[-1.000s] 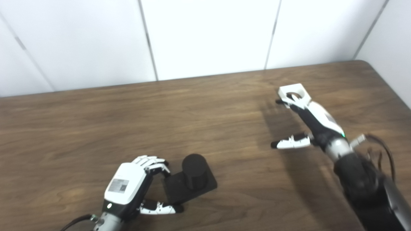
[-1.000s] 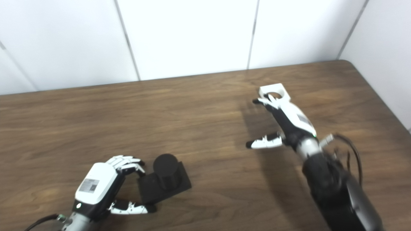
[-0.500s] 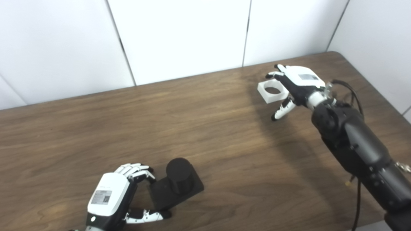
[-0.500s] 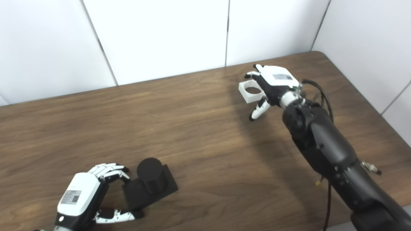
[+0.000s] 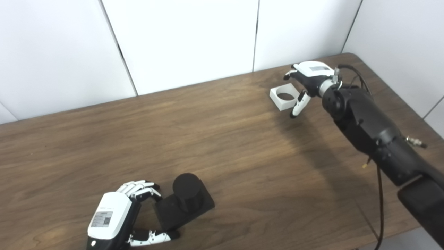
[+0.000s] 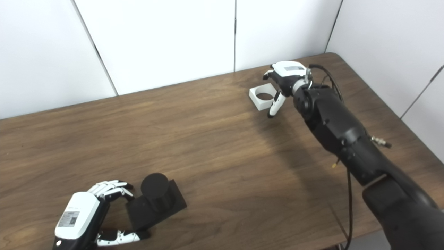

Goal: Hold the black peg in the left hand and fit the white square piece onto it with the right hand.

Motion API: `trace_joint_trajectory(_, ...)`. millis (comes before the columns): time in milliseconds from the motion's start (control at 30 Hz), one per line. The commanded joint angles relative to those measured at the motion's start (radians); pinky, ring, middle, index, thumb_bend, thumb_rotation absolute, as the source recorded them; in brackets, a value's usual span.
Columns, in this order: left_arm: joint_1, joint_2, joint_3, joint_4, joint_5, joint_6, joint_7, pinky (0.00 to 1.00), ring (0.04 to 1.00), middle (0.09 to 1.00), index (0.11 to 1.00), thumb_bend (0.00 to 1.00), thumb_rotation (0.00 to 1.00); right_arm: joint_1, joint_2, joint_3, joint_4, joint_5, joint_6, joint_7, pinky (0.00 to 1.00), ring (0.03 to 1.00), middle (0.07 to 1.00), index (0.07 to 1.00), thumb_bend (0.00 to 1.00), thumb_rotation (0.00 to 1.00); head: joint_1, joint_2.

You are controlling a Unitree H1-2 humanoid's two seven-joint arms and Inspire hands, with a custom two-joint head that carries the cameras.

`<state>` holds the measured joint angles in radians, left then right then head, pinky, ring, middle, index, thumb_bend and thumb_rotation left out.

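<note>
Table (image 5: 222,139) of dark brown wood grain fills my view, with white wall panels (image 5: 187,38) behind it. Near the front left edge I have my left hand (image 5: 114,218) cupped around the flat square base of the black peg (image 5: 186,201), a short round cylinder standing upright on that base; the fingers (image 5: 138,188) curl at the base's far corner and the thumb lies along its near edge, and the base appears to rest on the table. Far across, near the back right corner, the white square piece with a round hole (image 5: 284,98) lies flat on the table. My right hand (image 5: 308,81) sits just beside it, fingers spread and curved over its right side, thumb pointing down by its near corner. I cannot tell whether any finger touches it.
</note>
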<state>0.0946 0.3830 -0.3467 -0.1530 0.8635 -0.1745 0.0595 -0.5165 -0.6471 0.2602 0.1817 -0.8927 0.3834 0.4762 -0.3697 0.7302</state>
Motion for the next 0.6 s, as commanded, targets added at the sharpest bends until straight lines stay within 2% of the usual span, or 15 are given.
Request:
trace_joint_trajectory(0, 0.037, 0.043, 0.004, 0.049, 0.015, 0.03, -0.064, 0.78, 0.769, 0.73, 0.487, 0.52, 0.05, -0.076, -0.038, 0.005, 0.007, -0.016, -0.036, -0.028, 1.0, 1.0, 1.0, 0.846, 0.91, 0.21, -0.004, 0.001)
trace_joint_trajectory(200, 0.044, 0.04, 0.006, 0.041, 0.003, 0.035, -0.068, 0.79, 0.771, 0.73, 0.487, 0.52, 0.05, -0.127, -0.039, 0.03, 0.089, -0.011, -0.059, -0.041, 1.0, 1.0, 1.0, 0.833, 0.92, 0.18, -0.003, 0.003)
trace_joint_trajectory(567, 0.047, 0.031, 0.01, 0.018, -0.005, 0.037, -0.077, 0.78, 0.765, 0.726, 0.487, 0.52, 0.05, -0.159, -0.044, 0.061, 0.152, -0.018, -0.091, -0.052, 1.0, 1.0, 0.961, 0.768, 0.92, 0.15, 0.004, 0.008)
